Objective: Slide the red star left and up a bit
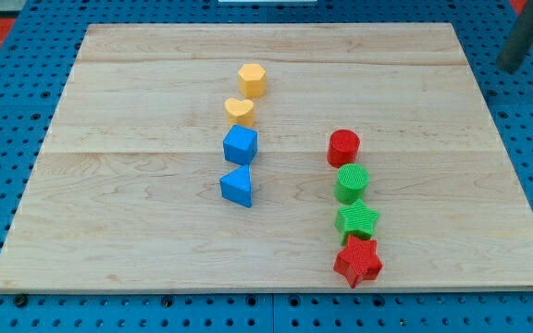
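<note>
Eight blocks on my counter [137,92], two each yellow, blue, red and green, red star [357,262] at the right column's bottom touching the green star [356,221]; my tip's at the view's top right, no writing.

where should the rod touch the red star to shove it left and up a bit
Set my tip, now far off at the view's top right, against the red star on its lower-right side. The green star touches its top, so push mostly leftward first.

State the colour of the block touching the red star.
Green: the green star, seen in the camera view.
</note>
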Robot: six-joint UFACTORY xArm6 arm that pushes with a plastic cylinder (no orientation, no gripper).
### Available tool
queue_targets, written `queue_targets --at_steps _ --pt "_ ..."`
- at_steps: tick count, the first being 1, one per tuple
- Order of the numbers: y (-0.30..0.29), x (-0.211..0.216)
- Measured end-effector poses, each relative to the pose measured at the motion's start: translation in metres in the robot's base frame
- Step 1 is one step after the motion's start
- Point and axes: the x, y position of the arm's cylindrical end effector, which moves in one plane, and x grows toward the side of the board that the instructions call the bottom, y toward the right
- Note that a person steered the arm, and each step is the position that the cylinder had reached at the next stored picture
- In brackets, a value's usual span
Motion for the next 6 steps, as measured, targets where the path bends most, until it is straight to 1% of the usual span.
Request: queue_targets --at_steps 2,3,4,5,6 --pt "-0.023 0.159" --pt "-0.052 0.235" --pt "-0.087 0.286" --pt "-0.103 0.288" --pt "-0.153 0.288"
